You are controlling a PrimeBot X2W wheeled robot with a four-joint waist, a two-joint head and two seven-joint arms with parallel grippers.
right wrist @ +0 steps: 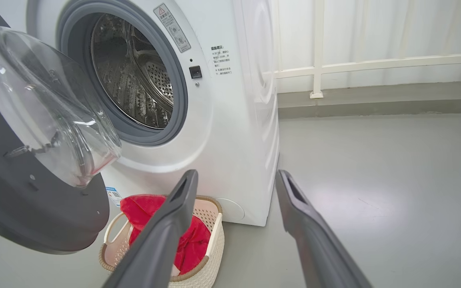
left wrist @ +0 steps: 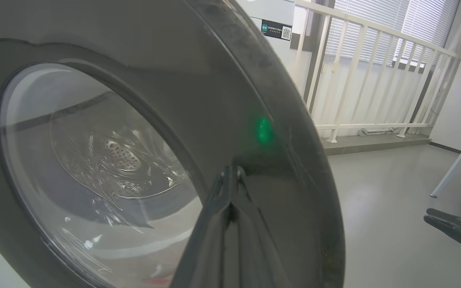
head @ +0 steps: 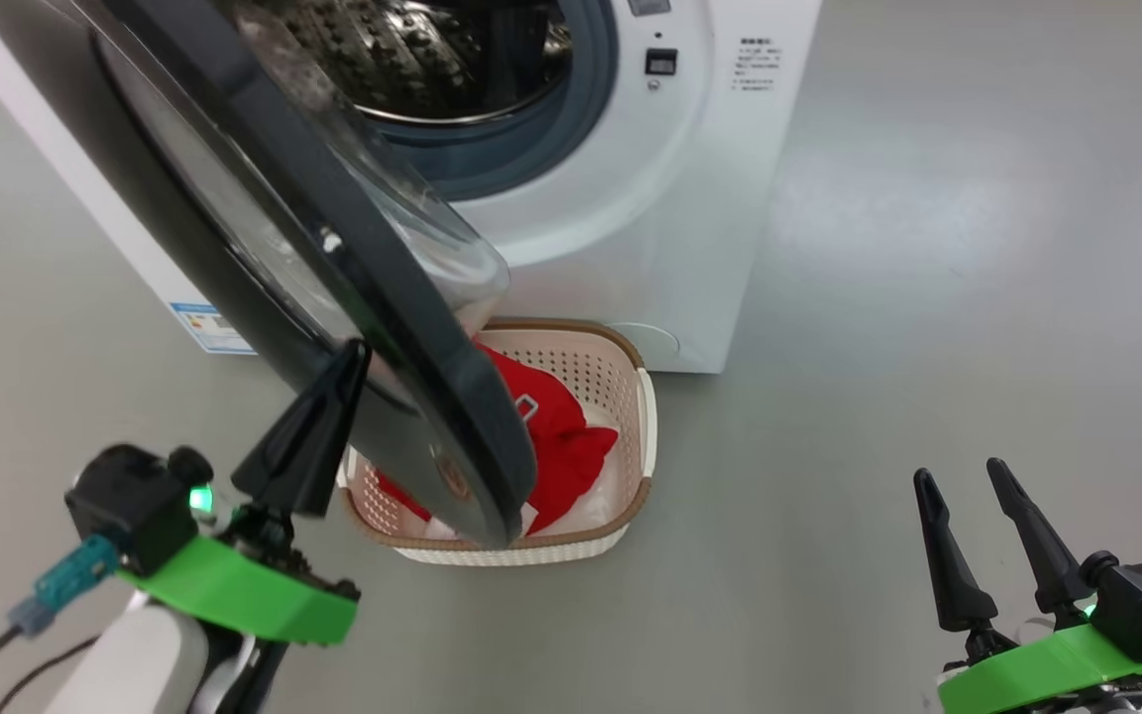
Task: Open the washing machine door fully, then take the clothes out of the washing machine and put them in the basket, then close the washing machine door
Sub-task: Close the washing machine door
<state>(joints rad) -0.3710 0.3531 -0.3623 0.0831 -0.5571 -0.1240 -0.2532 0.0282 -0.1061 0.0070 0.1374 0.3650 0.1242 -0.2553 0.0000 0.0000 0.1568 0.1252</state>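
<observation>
The white washing machine (head: 630, 198) stands ahead with its steel drum (right wrist: 134, 76) showing no clothes. Its black-rimmed round door (head: 333, 278) hangs part-way open over the basket (head: 630, 436). Red clothes (head: 551, 436) lie inside the cream basket (right wrist: 210, 256) on the floor in front of the machine. My left gripper (head: 358, 347) is shut, its fingertips pressed against the door's outer black rim (left wrist: 230, 132). Far to the right, well above the floor, my right gripper (head: 958, 476) stands open and empty; its fingers (right wrist: 174, 224) point toward the machine.
A white railing (left wrist: 358, 72) and blinds stand behind the machine. A white table leg (left wrist: 458, 160) slants at the far right of the left wrist view. Grey floor (head: 928, 297) stretches to the machine's right.
</observation>
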